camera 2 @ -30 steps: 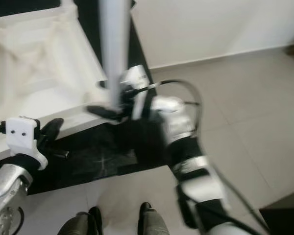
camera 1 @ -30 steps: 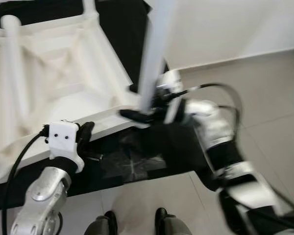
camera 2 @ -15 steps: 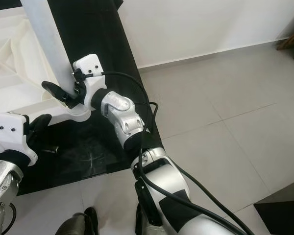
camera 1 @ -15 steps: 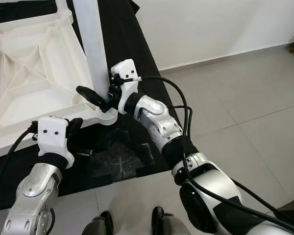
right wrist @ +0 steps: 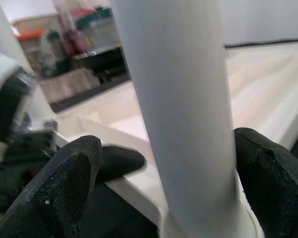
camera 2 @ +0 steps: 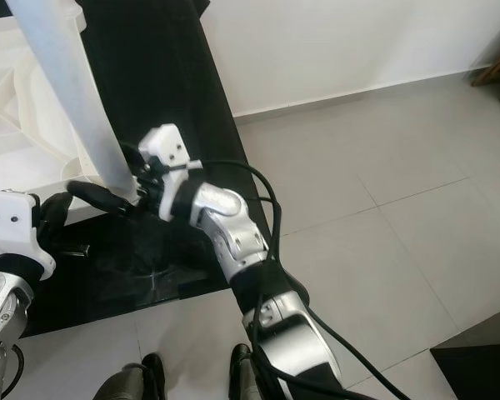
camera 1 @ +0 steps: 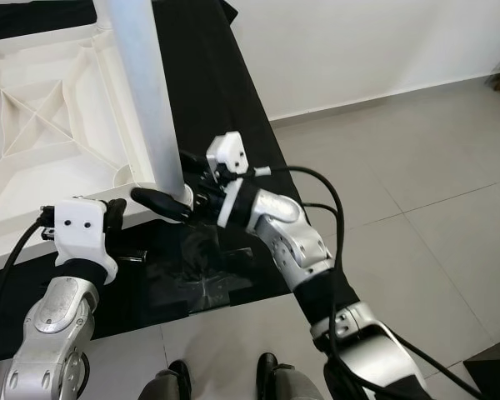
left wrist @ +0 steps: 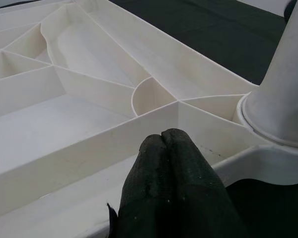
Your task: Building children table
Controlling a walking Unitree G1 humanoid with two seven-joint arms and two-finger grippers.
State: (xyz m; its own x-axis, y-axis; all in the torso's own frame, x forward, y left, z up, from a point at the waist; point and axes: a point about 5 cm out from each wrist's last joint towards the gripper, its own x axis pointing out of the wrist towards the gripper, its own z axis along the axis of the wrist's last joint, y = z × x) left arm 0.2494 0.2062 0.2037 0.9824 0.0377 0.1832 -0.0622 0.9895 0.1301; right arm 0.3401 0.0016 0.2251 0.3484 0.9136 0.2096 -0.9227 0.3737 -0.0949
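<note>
White leg (camera 1: 146, 100), right gripper (camera 1: 171, 200) near its base

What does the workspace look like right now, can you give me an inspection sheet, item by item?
Surface: black cloth spread on a table above a pale tiled floor.
Job's things: white table top lying upside down on the cloth, ribs showing; one white leg standing in its near corner socket.
Clutter: nothing seen.
Grippers: right gripper has a finger on each side of the leg near its base; left gripper is shut, its tips at the table top's edge beside that corner.
Cables: black cable loops over the right arm; another runs along the left arm.
Surroundings: white wall; the robot's feet at the near edge.
</note>
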